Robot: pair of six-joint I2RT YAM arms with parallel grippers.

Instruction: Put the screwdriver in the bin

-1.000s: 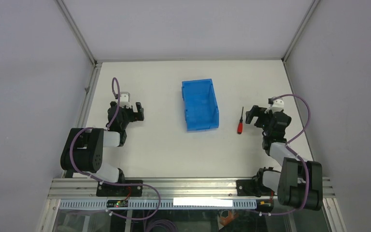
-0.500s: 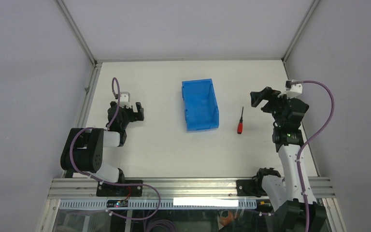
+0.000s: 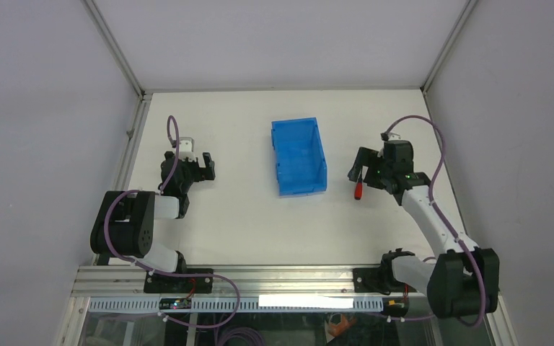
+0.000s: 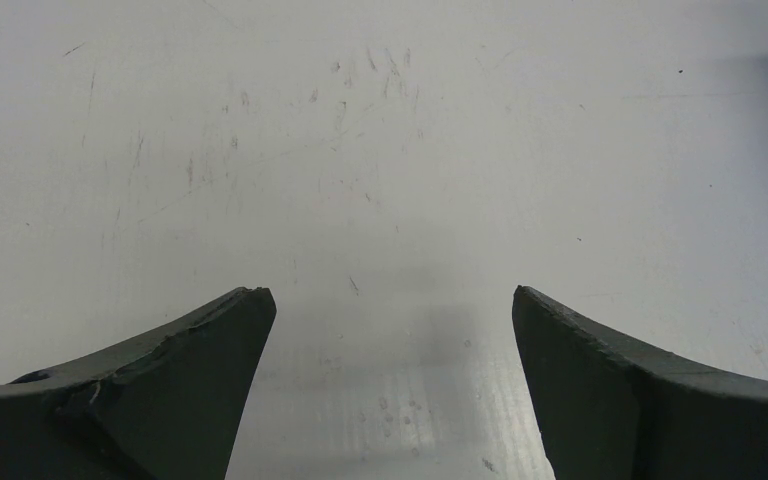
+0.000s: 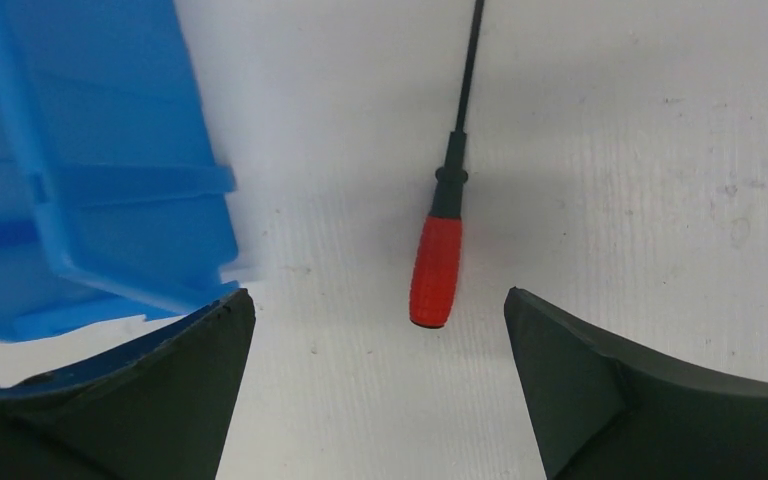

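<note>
Starting from the left, my left gripper hung low over bare table well to the left of everything that mattered. Its wrist camera showed both fingers spread wide with nothing but scuffed white surface between them. Next came the bin, one only, blue and with nothing in it, standing at the middle of the table with its long side running from the near edge toward the far wall. Just to its right lay the screwdriver, also one only, flat on the table and apart from the bin, with the red handle toward me and the thin black shaft pointing away. So its long axis ran roughly parallel to the bin's long side. My right gripper was directly above it and far nearer than the left one, so I judged the pick belonged to the right arm. From the right wrist, the screwdriver ran straight up the view, with the handle between the two wide-open fingers, a little right of centre. The fingers touched nothing and held nothing. The bin corner showed beside the left finger. I judged that closing would squeeze across the handle once the gripper went down. That made two grippers, both open and both empty.
</note>
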